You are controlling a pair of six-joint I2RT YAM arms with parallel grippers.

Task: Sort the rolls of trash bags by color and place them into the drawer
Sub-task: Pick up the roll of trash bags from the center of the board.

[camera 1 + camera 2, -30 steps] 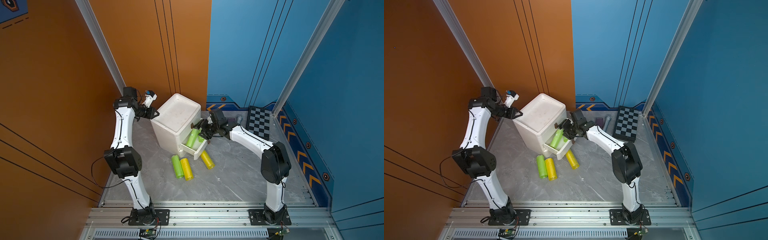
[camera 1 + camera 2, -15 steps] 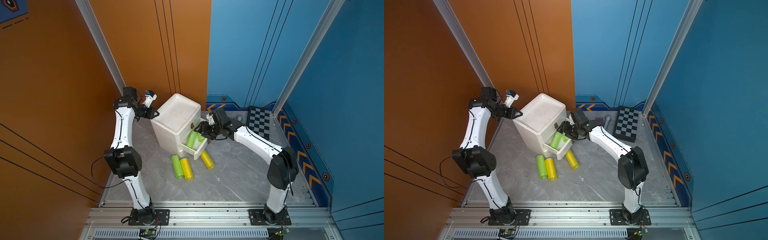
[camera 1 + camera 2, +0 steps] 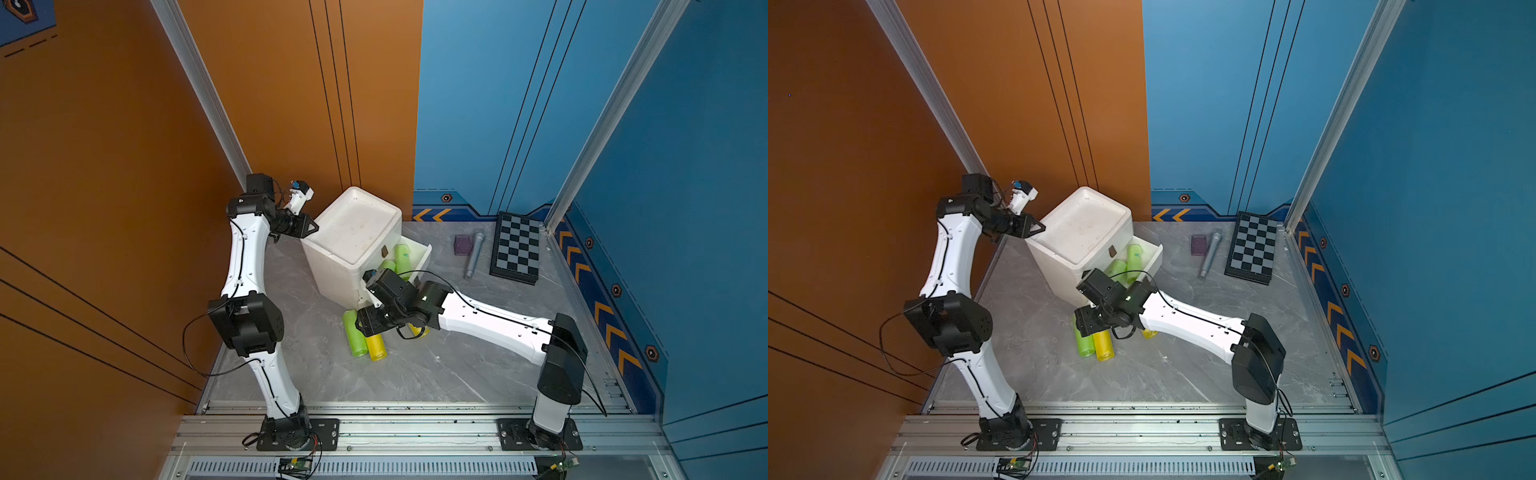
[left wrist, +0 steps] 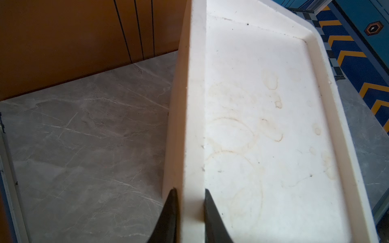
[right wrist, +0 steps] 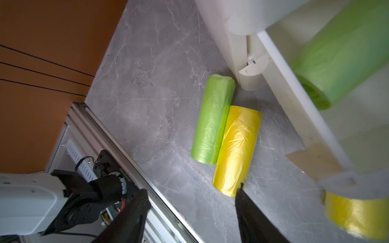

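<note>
- In both top views the right arm (image 3: 490, 322) covers most of one yellow roll (image 3: 417, 331).
- Right wrist view: the green roll (image 5: 336, 54) in the drawer (image 5: 290, 101) is blurred and cut by the edge.
- Left wrist view: the cabinet (image 4: 252, 126) and left fingers (image 4: 170, 216) run off the edge.

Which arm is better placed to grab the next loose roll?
Right: the right gripper hangs open over the green roll and yellow roll; the left gripper is clamped on the cabinet.
</note>
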